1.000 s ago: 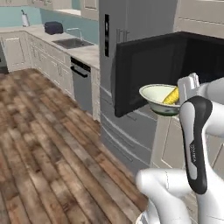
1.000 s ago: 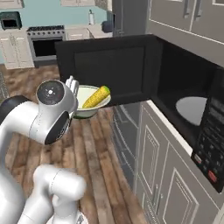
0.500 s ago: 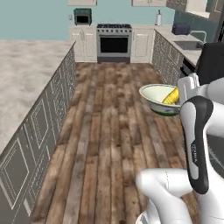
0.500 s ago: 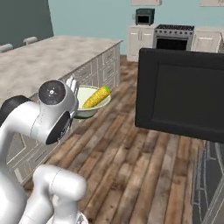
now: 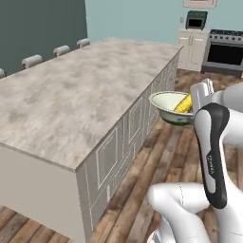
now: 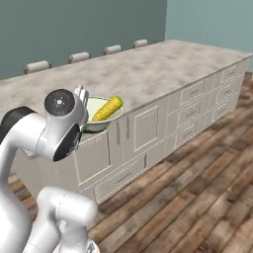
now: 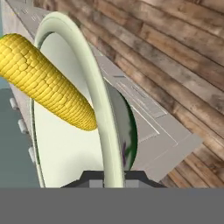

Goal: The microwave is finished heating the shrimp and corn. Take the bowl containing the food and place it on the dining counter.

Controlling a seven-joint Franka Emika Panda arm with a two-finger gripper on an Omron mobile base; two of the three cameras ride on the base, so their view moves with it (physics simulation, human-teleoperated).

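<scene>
Hand [image 7: 113,177] grips bowl [image 5: 172,107] beside dining counter [image 5: 71,95].

A: Even, soft rendered light all round; the dining counter [image 5: 71,99] top reads bright, no glare.
B: Shadows are faint. Base views look slightly soft; the corn [image 7: 43,83] close-up is sharp, kernels crisp.

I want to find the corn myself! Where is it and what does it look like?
Look at the long stone-topped dining counter. Beside its panelled side, the end effector holds a small bowl above the wooden floor. The corn lies inside, a short bright yellow cob against the bowl's pale inside.
</scene>
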